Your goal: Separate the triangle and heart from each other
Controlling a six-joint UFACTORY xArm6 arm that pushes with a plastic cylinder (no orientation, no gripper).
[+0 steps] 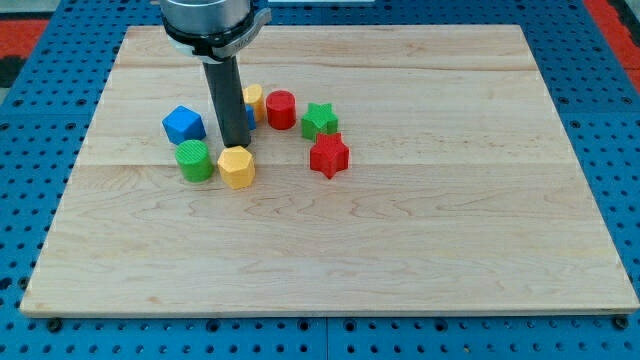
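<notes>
Our tip (pixel 237 146) touches the yellow hexagon (pixel 237 167), clamping nothing; we push slowly, sparing the green cylinder (pixel 194 160) beside it.

Bench (pixel 400 250): pale wood, visible grain, on blue pegboard (pixel 620 150). Blocks: blue cube (pixel 184 124), green cylinder (pixel 193 160), yellow hexagon (pixel 237 167), yellow block (pixel 254 101) partly hidden, red cylinder (pixel 281 109), green star (pixel 319 120), red star (pixel 329 156). Rod (pixel 229 100) dark grey.
</notes>
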